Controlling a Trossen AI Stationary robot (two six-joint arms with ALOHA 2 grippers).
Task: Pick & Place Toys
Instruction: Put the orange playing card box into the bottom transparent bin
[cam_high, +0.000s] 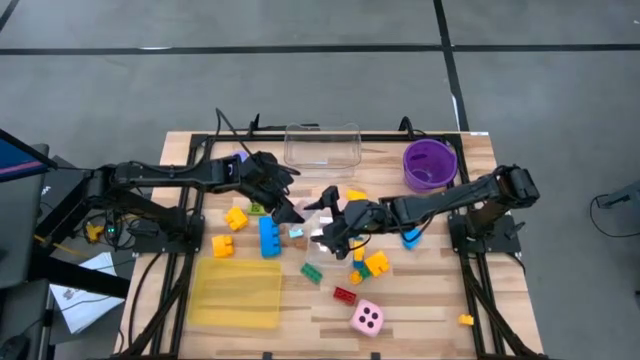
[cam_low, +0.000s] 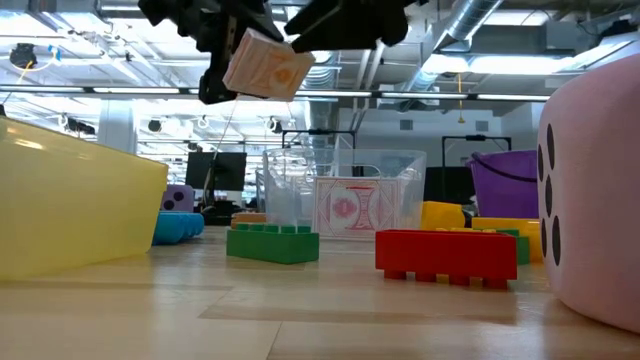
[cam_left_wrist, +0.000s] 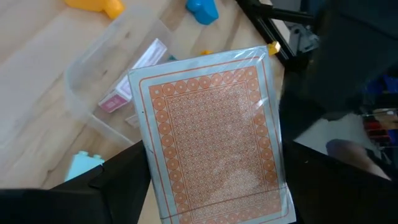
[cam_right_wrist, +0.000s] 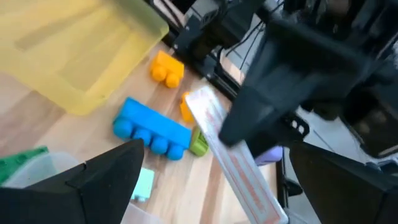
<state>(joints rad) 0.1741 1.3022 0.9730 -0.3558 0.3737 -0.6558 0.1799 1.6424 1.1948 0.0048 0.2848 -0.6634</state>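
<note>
1. The wooden desk is the biggest thing I see from above, with both arms reaching in over its middle.
2. The yellow tray lies flat near the front left; a clear box and a purple bowl stand along the far edge.
3. My left claw hangs above the desk centre, clamped on a pack of playing cards (orange patterned back, clear wrap); the low view shows the pack lifted well clear of the wood.
4. My right claw is just beside the left one, facing it; its fingers are wide apart.
5. A pink dice sits near the front edge, right of the tray.
6. A long blue brick lies between the tray and the left claw, with a yellow brick close on its left.
7. A red brick and a green brick rest near the dice.
</note>
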